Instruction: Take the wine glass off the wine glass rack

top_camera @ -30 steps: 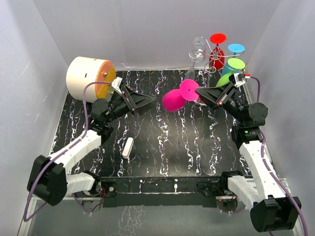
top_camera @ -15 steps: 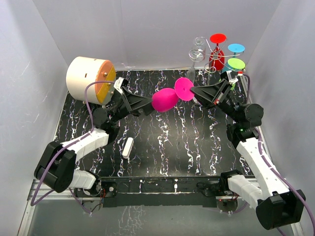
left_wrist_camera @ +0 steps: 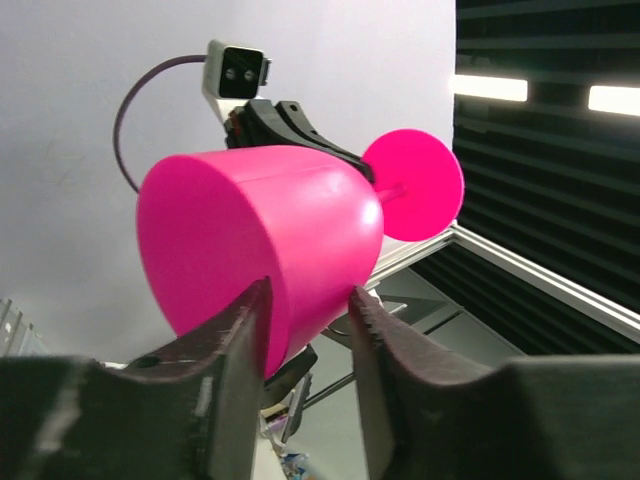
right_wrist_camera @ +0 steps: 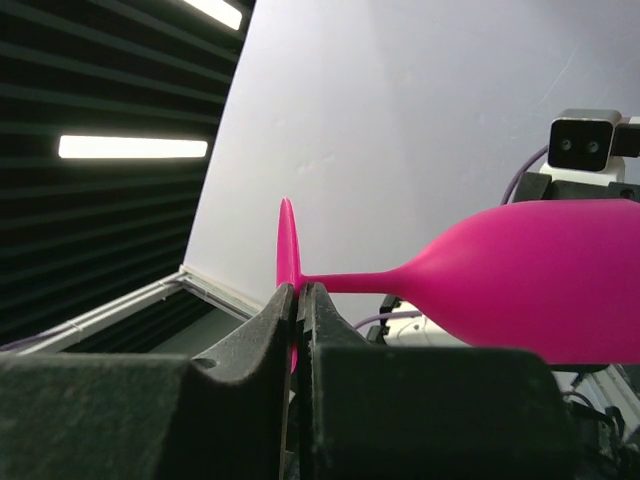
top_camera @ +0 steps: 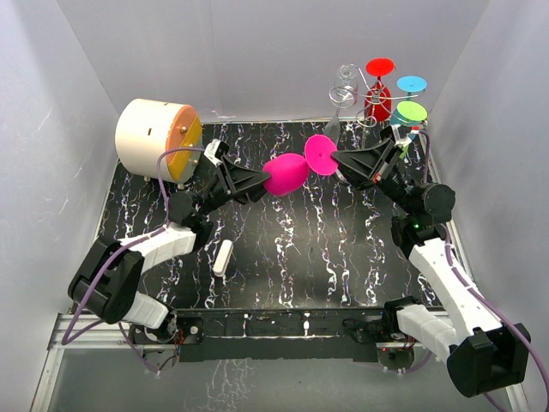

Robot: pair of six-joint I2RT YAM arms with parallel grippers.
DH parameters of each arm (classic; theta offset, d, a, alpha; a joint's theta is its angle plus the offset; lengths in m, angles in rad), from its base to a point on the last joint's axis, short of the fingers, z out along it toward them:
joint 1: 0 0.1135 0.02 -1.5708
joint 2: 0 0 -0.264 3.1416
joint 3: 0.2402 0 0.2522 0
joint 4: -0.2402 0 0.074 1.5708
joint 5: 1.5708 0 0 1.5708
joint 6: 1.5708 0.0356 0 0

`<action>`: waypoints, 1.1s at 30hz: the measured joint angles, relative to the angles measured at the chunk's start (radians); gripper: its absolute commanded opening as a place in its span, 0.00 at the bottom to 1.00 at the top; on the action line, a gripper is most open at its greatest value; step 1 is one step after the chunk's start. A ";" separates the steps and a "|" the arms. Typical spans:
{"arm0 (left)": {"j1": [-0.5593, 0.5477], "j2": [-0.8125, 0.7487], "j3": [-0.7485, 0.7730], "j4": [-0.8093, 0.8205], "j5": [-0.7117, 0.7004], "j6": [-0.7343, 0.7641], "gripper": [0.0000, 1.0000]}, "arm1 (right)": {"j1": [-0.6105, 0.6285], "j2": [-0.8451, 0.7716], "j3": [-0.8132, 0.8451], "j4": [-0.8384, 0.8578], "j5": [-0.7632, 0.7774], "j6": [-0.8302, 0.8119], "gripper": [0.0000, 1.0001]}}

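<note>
Robot lab test cell

A black marbled table (top_camera: 283,257) is boxed in by plain white walls (top_camera: 77,94); two arms (top_camera: 153,245) trailing purple cables (top_camera: 180,151) are bolted to a rail (top_camera: 283,323) at its near edge, and a small camera (left_wrist_camera: 237,70) is carried at a wrist. A rack (top_camera: 350,86) hung with coloured glasses (top_camera: 378,67) and a drum (top_camera: 147,133) are stood at the back. Beyond the cell, dark slatted panels (left_wrist_camera: 545,190) and strip lights (left_wrist_camera: 490,88) are seen.

Black veined table (top_camera: 283,266) — on it a cream drum (top_camera: 147,136), small white cylinder (top_camera: 223,257), wine glass rack (top_camera: 371,86)
</note>
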 measured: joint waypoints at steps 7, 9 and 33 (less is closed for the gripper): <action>0.000 -0.013 0.000 0.036 -0.045 -0.027 0.07 | -0.005 0.007 -0.041 0.030 0.059 0.032 0.07; 0.000 -0.025 0.000 0.039 -0.060 -0.029 0.03 | -0.006 0.007 -0.056 0.041 0.073 0.035 0.07; 0.042 -0.164 -0.126 0.000 -0.034 0.018 0.00 | -0.008 -0.113 -0.117 -0.473 0.118 -0.436 0.98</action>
